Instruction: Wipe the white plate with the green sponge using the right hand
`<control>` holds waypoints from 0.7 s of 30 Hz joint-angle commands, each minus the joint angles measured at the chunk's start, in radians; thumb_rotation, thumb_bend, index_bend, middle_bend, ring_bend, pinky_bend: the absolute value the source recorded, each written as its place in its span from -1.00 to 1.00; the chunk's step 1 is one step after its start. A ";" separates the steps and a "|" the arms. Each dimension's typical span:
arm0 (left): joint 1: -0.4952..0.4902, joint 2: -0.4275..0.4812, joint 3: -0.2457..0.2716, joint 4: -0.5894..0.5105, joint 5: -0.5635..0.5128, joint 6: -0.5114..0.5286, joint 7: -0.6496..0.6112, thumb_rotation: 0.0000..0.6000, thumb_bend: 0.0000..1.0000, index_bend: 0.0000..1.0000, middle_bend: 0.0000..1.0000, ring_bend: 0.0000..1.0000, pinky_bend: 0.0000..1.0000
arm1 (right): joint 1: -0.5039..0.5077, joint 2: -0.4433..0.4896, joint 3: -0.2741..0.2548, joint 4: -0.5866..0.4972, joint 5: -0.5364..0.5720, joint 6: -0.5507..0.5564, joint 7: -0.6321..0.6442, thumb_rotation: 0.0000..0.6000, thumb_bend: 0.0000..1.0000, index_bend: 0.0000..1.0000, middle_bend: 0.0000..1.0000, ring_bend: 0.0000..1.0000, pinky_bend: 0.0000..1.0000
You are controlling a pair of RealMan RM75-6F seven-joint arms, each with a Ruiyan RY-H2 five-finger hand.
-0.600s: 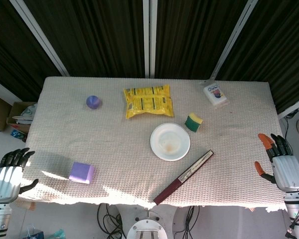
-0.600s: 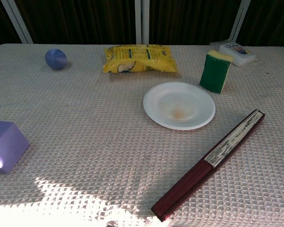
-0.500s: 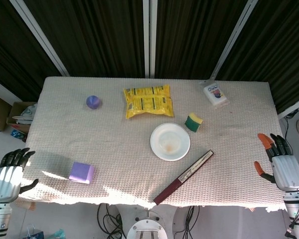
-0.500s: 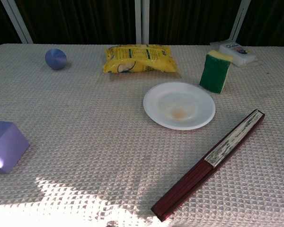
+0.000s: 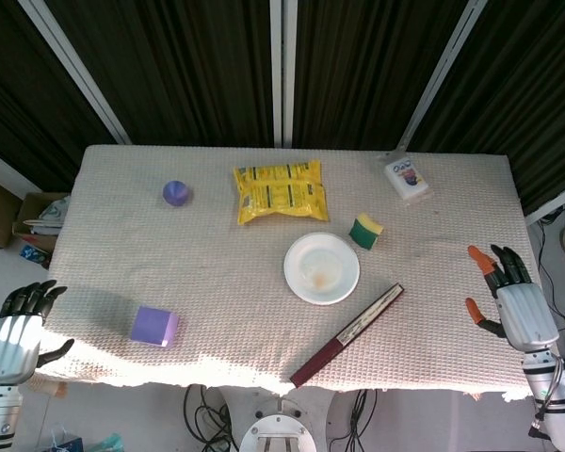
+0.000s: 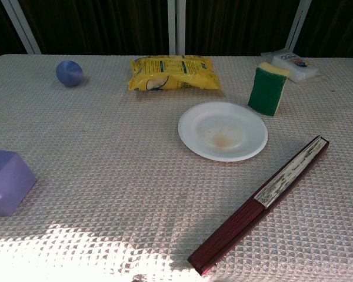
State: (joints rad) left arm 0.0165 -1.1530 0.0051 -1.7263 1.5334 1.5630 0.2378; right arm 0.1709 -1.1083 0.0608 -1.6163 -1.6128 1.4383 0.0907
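The right hand (image 5: 507, 303) hovers over the table's right edge, fingers spread, holding nothing. The left hand (image 5: 14, 332), likewise empty and spread, sits off the front left corner. The green-and-yellow sponge (image 6: 268, 87) stands on edge just beside the round white plate (image 6: 222, 130), whose centre bears a brownish stain.

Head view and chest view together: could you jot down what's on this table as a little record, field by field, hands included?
plate: white plate mid-table, brownish smear inside
sponge: green sponge standing on edge beside the plate, not touching it
fan: folded fan lying diagonally near the front edge
snack: yellow packet behind the plate
purple things: ball far left, block front left
white pack: small packet at back right
right hand: empty, fingers spread, over table's right edge
left hand: empty, off table's left side
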 commanded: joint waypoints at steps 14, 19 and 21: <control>0.022 -0.009 0.008 0.025 -0.005 0.018 -0.037 1.00 -0.76 -0.62 -0.73 -0.76 -0.71 | 0.346 -0.183 0.085 0.014 0.099 -0.453 -0.106 1.00 -0.12 -1.00 -0.71 -1.00 -1.00; 0.024 -0.013 0.007 0.043 -0.014 0.014 -0.058 1.00 -0.76 -0.62 -0.73 -0.76 -0.71 | 0.390 -0.244 0.098 0.070 0.167 -0.506 -0.166 1.00 -0.12 -1.00 -0.70 -1.00 -1.00; 0.024 -0.015 0.007 0.048 -0.013 0.012 -0.059 1.00 -0.76 -0.62 -0.73 -0.76 -0.71 | 0.400 -0.257 0.101 0.092 0.195 -0.521 -0.184 1.00 -0.12 -1.00 -0.70 -1.00 -1.00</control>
State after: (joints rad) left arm 0.0406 -1.1678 0.0123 -1.6793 1.5202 1.5754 0.1789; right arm 0.5568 -1.3479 0.1551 -1.5461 -1.4416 0.9356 -0.0736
